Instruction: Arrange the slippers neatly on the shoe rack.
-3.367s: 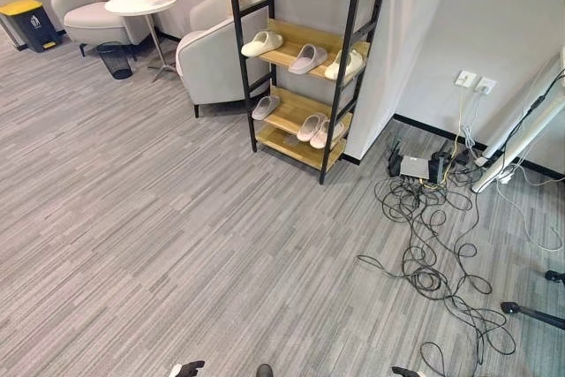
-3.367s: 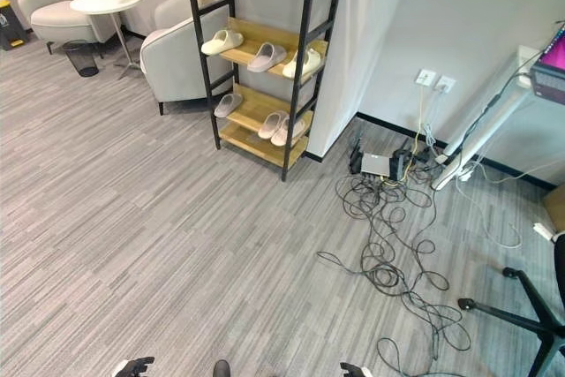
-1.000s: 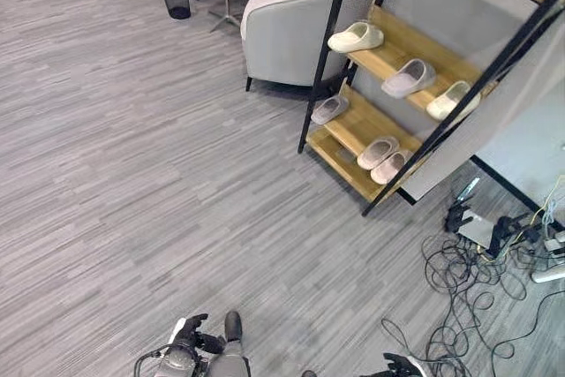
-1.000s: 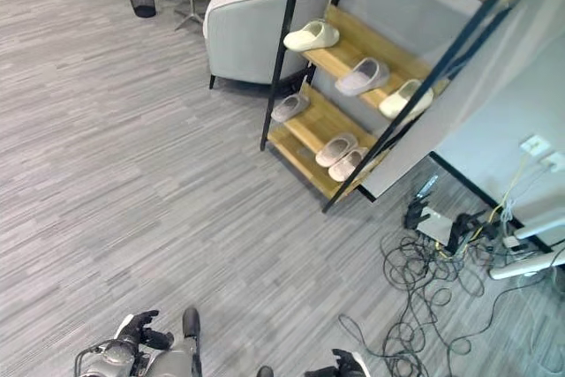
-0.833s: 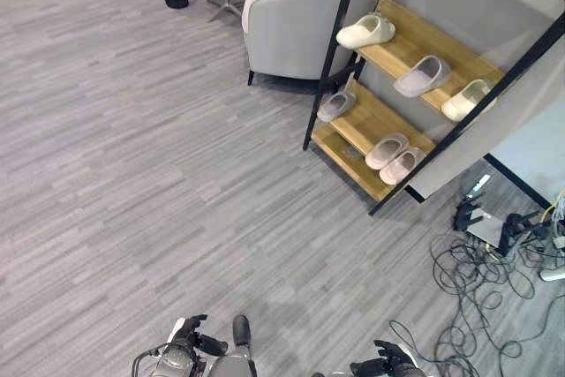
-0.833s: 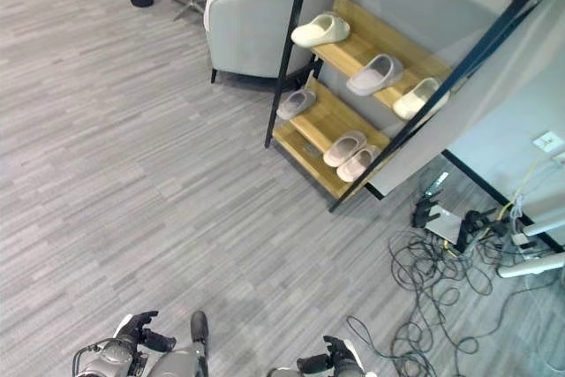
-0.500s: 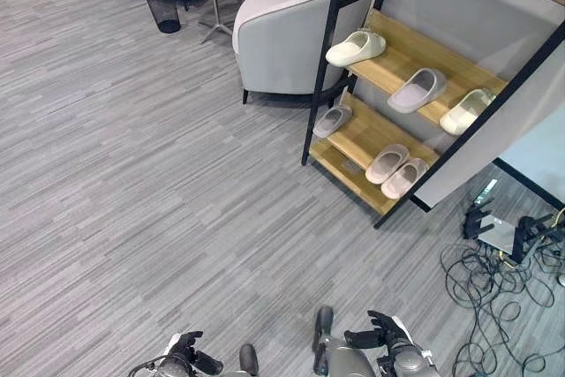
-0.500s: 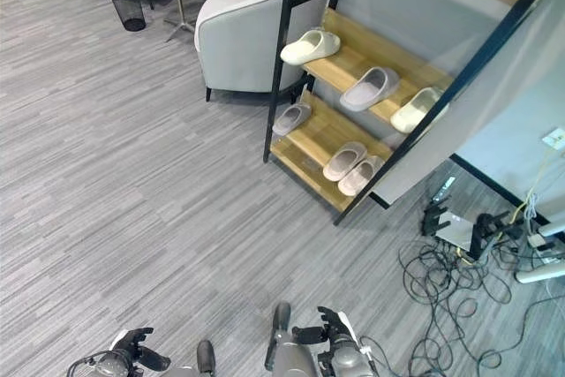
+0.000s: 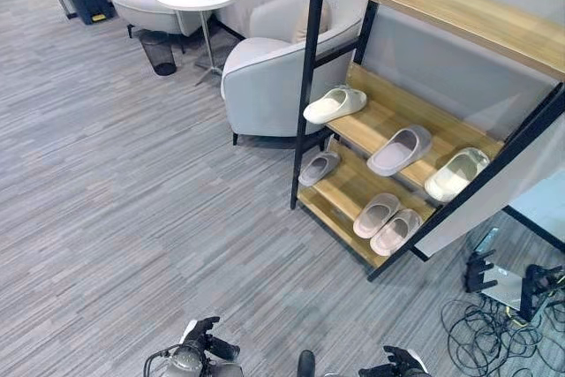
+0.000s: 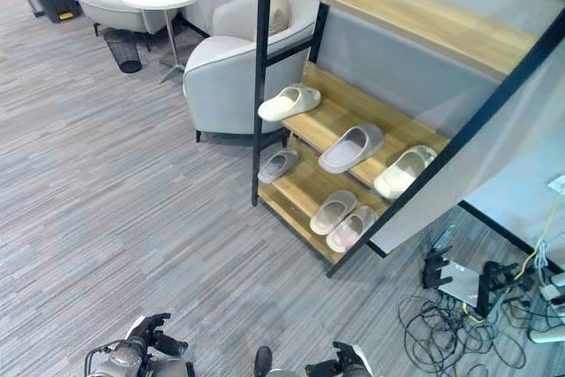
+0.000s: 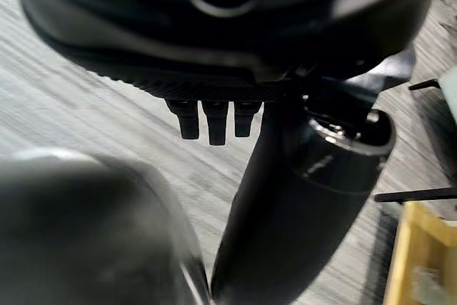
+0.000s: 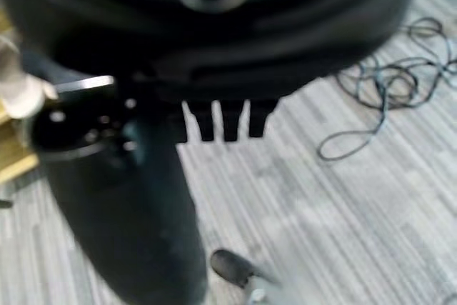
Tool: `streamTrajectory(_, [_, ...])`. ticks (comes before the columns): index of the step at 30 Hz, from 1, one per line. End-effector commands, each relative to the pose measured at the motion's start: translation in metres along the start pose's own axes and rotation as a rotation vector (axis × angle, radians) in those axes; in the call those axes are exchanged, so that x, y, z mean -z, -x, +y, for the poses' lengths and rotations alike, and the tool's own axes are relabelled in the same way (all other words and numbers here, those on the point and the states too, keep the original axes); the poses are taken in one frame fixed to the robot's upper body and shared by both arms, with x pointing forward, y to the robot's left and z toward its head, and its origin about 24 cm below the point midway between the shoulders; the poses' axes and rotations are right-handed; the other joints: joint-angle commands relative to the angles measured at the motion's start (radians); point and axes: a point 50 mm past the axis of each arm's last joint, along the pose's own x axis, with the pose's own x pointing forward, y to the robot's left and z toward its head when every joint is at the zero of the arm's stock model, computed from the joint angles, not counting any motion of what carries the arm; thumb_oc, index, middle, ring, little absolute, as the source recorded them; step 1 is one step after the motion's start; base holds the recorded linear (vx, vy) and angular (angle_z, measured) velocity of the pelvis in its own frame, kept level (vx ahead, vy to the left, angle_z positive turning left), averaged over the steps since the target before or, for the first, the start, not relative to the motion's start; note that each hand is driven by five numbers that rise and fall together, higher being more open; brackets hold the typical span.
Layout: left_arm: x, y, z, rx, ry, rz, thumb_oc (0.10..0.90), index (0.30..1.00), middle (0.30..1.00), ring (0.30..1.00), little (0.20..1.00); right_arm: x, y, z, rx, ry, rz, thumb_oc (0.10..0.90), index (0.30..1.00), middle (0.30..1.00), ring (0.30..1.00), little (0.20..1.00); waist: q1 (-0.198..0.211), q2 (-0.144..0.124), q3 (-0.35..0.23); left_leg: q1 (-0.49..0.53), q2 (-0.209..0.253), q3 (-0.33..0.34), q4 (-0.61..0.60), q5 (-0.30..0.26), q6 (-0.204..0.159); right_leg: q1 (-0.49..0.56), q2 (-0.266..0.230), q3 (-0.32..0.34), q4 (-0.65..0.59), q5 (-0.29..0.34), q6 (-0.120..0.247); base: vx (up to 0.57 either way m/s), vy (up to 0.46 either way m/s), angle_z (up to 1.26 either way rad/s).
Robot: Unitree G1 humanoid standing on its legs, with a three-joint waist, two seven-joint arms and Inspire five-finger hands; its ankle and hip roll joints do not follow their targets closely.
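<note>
The slippers (image 9: pixel 399 149) lie on the middle and lower shelves of the shoe rack (image 9: pixel 305 121), at centre right. Compared with before, the view has shifted, showing more of the armchair (image 9: pixel 265 86). Both the left robot hand (image 9: pixel 207 342) and the right robot hand (image 9: pixel 397 364) stay low, fingers relaxed, holding nothing.

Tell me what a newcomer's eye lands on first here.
The black-framed shoe rack with wooden shelves stands out at right, six pale slippers spread over its two lower shelves, a cream slipper at the middle shelf's left end. Left of it sits a light grey armchair.
</note>
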Motion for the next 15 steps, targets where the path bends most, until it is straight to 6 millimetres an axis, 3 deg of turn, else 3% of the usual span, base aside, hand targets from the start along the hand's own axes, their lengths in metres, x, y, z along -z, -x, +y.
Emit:
streamTrajectory(1, [0.015,0.003,0.000,-0.006,-0.040,0.033,0.800,0.900,0.900,0.900,0.900,-0.017,-0.003,-0.019,0.057,-0.009,-0.076,0.800,0.900,0.900,0.900,0.900,0.061,0.037,0.029,-0.035,-0.034,-0.089,-0.162,0.141,0.045,0.048,0.037,0.016,0.056,-0.136,0.101,0.36,0.155,-0.32])
streamTrajectory(3, [0.017,0.003,0.000,-0.007,-0.037,0.040,0.800,0.900,0.900,0.900,0.900,-0.020,-0.003,-0.019,0.054,-0.008,-0.088,0.800,0.900,0.900,0.900,0.900,0.062,0.038,0.024,-0.012,-0.041,-0.110,-0.200,0.140,0.046,0.057,0.039,0.036,0.064,-0.146,0.105,0.19,0.104,-0.59])
streamTrajectory(6, [0.025,0.005,0.002,-0.008,-0.041,0.069,0.800,0.900,0.900,0.900,0.900,-0.020,-0.003,-0.016,0.046,-0.011,-0.094,0.800,0.900,0.900,0.900,0.900,0.062,0.031,0.004,0.002,-0.065,-0.125,-0.148,0.119,0.061,0.067,0.017,0.068,0.115,-0.161,0.121,0.31,0.229,-0.76])
streamTrajectory(9, [0.032,0.006,0.004,-0.006,-0.056,0.094,0.800,0.900,0.900,0.900,0.900,-0.020,-0.002,-0.011,0.025,-0.008,-0.093,0.800,0.900,0.900,0.900,0.900,0.056,0.027,-0.005,0.044,-0.094,-0.108,-0.143,0.072,0.097,0.006,-0.007,0.096,0.273,-0.128,0.155,0.24,0.259,-0.74])
streamTrajectory(10, [0.031,0.006,0.007,-0.014,-0.060,0.090,0.800,0.900,0.900,0.900,0.900,-0.027,-0.003,-0.010,0.018,0.002,-0.114,0.800,0.900,0.900,0.900,0.900,0.043,0.031,0.009,0.088,-0.098,-0.081,-0.149,0.044,0.126,-0.096,-0.034,0.103,0.438,-0.053,0.193,0.21,0.278,-0.62])
streamTrajectory(11, [0.027,0.005,0.008,-0.019,-0.058,0.079,0.800,0.900,0.900,0.900,0.900,-0.032,-0.003,-0.010,0.016,0.001,-0.129,0.800,0.900,0.900,0.900,0.900,0.034,0.040,0.015,0.099,-0.094,-0.069,-0.153,0.037,0.135,-0.139,-0.038,0.089,0.495,-0.015,0.203,0.15,0.193,-0.83])
streamTrajectory(12, [0.027,0.005,0.008,-0.019,-0.058,0.079,0.800,0.900,0.900,0.900,0.900,-0.032,-0.003,-0.010,0.017,0.001,-0.129,0.800,0.900,0.900,0.900,0.900,0.035,0.039,0.014,0.098,-0.094,-0.068,-0.153,0.037,0.136,-0.141,-0.039,0.091,0.499,-0.016,0.204,0.10,0.149,-0.51])
streamTrajectory(15, [0.021,0.003,0.012,-0.031,-0.053,0.054,0.800,0.900,0.900,0.900,0.900,-0.038,-0.003,-0.009,0.017,0.003,-0.151,0.800,0.900,0.900,0.900,0.900,0.023,0.057,0.023,0.161,-0.096,-0.030,-0.177,-0.003,0.153,-0.217,-0.086,-0.003,0.544,-0.006,0.203,0.19,0.163,-0.33])
